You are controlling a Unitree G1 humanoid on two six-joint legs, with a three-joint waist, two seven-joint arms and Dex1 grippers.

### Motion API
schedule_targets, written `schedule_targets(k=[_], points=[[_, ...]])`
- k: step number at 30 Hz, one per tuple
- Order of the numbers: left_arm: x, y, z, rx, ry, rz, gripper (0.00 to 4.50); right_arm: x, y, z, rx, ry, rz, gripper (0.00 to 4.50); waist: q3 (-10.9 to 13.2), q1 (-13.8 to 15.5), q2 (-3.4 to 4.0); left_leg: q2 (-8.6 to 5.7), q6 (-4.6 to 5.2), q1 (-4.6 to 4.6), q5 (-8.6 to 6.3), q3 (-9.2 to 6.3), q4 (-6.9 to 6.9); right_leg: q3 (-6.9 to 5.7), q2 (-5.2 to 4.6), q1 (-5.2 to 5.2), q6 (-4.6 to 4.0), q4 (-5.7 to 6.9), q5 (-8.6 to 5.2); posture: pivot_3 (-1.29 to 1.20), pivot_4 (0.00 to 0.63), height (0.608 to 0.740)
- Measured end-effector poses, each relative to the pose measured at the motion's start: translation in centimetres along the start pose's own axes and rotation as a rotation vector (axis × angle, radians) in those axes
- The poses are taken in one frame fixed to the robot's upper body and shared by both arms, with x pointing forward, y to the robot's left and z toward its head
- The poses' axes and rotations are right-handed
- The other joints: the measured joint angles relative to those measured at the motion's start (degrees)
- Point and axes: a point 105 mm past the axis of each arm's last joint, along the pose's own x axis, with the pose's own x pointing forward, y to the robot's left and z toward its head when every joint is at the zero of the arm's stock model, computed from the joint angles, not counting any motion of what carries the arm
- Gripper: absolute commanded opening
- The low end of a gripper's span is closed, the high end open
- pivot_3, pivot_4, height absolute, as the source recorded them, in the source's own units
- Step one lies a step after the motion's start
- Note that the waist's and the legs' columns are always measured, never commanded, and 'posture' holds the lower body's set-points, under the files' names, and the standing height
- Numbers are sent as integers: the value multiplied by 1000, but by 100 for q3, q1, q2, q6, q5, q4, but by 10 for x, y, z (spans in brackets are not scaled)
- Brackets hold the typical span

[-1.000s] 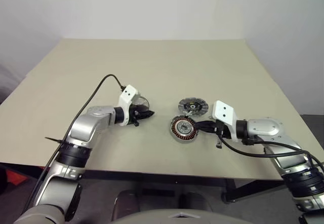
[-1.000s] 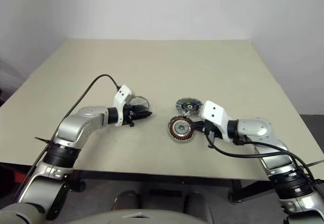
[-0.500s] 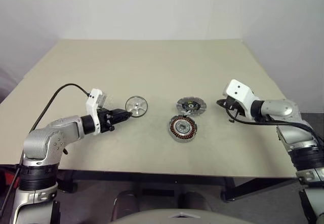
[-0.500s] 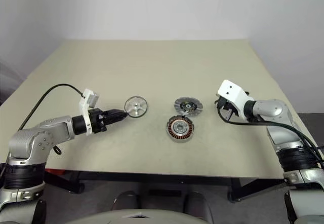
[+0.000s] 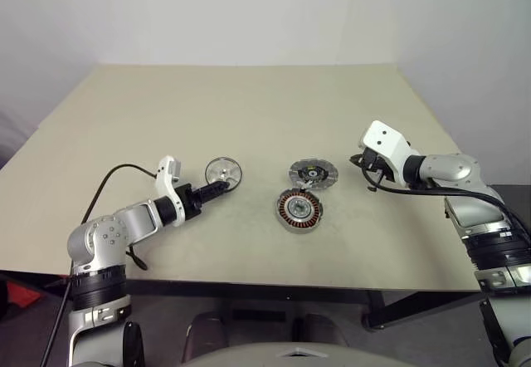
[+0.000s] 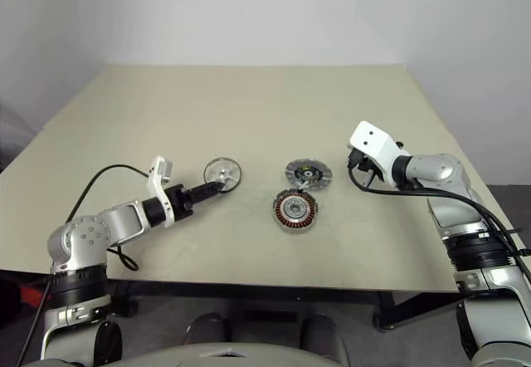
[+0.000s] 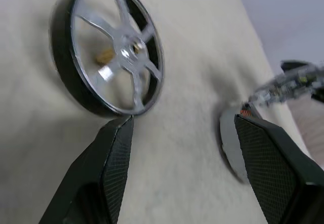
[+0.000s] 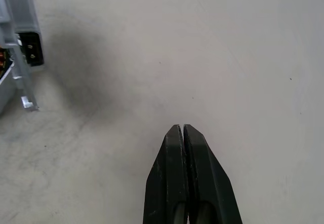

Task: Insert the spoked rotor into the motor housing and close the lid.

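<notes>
Left gripper point(image 7: 177, 133) jaws spread – rotor point(image 5: 223, 171) flat on the desk point(image 5: 249, 110) just ahead, ungrasped; housing point(image 5: 299, 209) and lid point(image 5: 314, 172) lie apart, mid-desk; right gripper point(image 8: 183, 130) clenched, empty – its fingertips hidden in head views

Soft, even light, faint shadows on the table point(image 5: 249, 118); the left wrist view is blurred.

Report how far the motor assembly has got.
Done: nothing assembled; spoked rotor, motor housing and lid lie apart on the table. In hand: open left gripper beside the rotor, not gripping it. Left: grasp, insert, close lid. Right gripper shut, empty.
</notes>
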Motion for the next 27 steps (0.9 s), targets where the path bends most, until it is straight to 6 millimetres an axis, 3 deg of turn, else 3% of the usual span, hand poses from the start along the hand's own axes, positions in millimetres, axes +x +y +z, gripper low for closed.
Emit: schedule_targets(k=[6, 18, 27], points=[[0, 8, 4, -10, -17, 60, 3377, 0, -1, -1, 10, 6, -10, 0, 0, 1, 0, 0, 1, -2, 0, 0, 0, -1, 0, -1, 0, -2, 0, 0, 0, 740], [-19, 20, 15, -4, -48, 100, 3377, 1, -1, 0, 12, 5, -17, 0, 0, 1, 0, 0, 0, -2, 0, 0, 1, -2, -1, 0, 0, -1, 0, 0, 0, 740], [-2, 23, 0, -76, -13, 103, 3377, 2, -2, 3, 6, -7, -20, 0, 0, 5, -1, 0, 0, -2, 0, -1, 2, -2, -1, 0, 0, 0, 0, 0, 0, 740]])
